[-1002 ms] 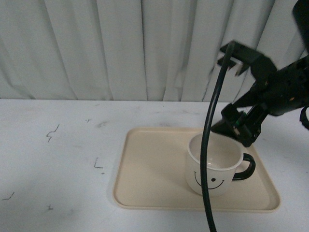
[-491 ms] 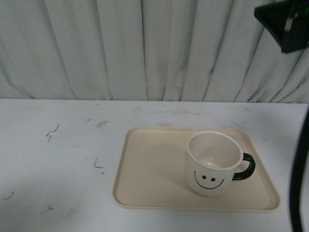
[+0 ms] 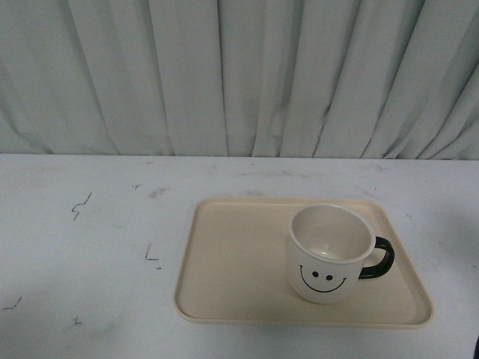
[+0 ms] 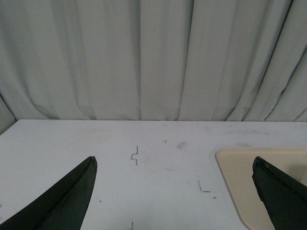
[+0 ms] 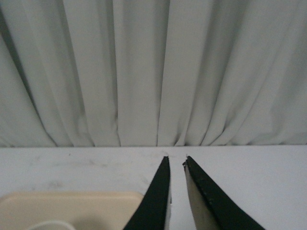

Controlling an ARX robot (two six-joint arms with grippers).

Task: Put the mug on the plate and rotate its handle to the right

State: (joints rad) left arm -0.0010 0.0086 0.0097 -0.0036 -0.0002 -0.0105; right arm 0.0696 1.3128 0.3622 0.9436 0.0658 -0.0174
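We are seeing the mug standing upright on the plate, in its right half toward the near rim, with the smiley face turned toward us. The handle is pointing to the right, over the plate's bare floor and short of its right rim. The plate is lying flat on the white surface, which is carrying a few small dark marks, and a pale pleated curtain is hanging behind it. No arm is showing in the front view.

In the left wrist view we are looking past the left end effector, whose dark fingers are standing wide apart with nothing between them; a corner of the plate is lying near the far one. In the right wrist view the right end effector is holding its fingers nearly together, a thin gap at the tips, gripping nothing; the plate's far edge and a sliver of the mug's rim are showing beside it
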